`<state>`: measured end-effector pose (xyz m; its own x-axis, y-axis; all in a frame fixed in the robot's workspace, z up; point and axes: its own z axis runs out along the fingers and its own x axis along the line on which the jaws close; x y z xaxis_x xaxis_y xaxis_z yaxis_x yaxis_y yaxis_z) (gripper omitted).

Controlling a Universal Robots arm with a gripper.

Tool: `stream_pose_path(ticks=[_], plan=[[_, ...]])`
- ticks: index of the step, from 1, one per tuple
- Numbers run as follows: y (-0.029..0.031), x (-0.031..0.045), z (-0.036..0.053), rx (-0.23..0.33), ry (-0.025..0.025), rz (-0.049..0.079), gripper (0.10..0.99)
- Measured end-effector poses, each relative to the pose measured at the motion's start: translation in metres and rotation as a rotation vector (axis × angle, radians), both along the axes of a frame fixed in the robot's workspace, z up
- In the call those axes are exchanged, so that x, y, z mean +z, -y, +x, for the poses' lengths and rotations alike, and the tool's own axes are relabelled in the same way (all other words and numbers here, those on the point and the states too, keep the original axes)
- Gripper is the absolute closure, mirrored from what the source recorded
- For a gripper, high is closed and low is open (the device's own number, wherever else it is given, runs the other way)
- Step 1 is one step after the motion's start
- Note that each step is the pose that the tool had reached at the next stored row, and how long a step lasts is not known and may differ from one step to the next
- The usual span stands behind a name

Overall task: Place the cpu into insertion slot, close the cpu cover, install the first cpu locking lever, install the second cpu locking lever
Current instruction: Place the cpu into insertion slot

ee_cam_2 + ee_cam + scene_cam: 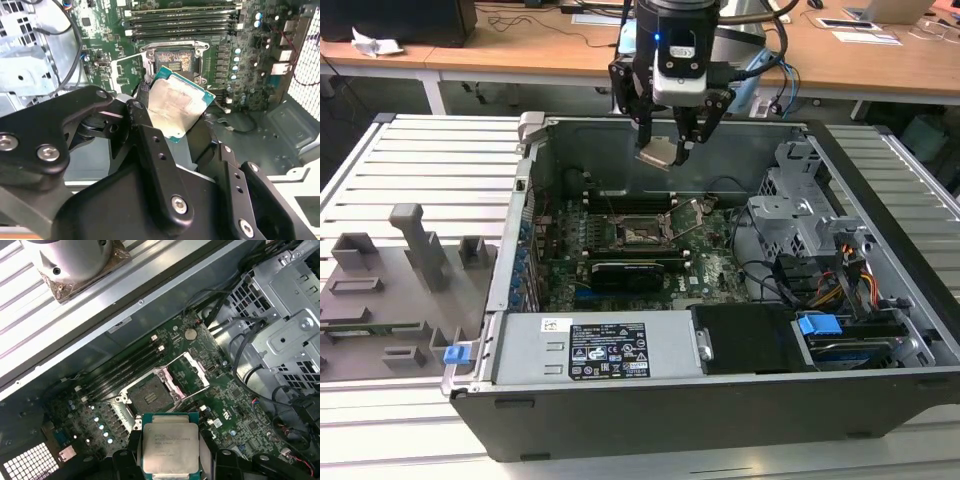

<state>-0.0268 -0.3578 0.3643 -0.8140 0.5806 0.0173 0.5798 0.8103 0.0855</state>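
The claw is clamped on the cpu, hiding its side edges, above the open insertion slot.

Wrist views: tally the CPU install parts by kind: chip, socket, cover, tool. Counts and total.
cpu: 1, held in the air
insertion slot: 1, empty
cpu cover: 1, swung open
tool: 1, shut on the cpu
Total: 4
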Motion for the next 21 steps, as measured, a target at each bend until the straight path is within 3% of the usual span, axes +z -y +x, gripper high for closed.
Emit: stream_pose_path(ticks=[10,14,15,21], plan=[[0.0,-0.0013,0.0,-0.118,0.0,-0.001,0.545],[0.0,-0.0019,0.0,-0.176,0.0,-0.001,0.545],[0.0,-0.0024,0.0,-0.216,0.0,-0.001,0.545],[0.0,-0.0032,0.0,-0.296,0.0,-0.001,0.545]])
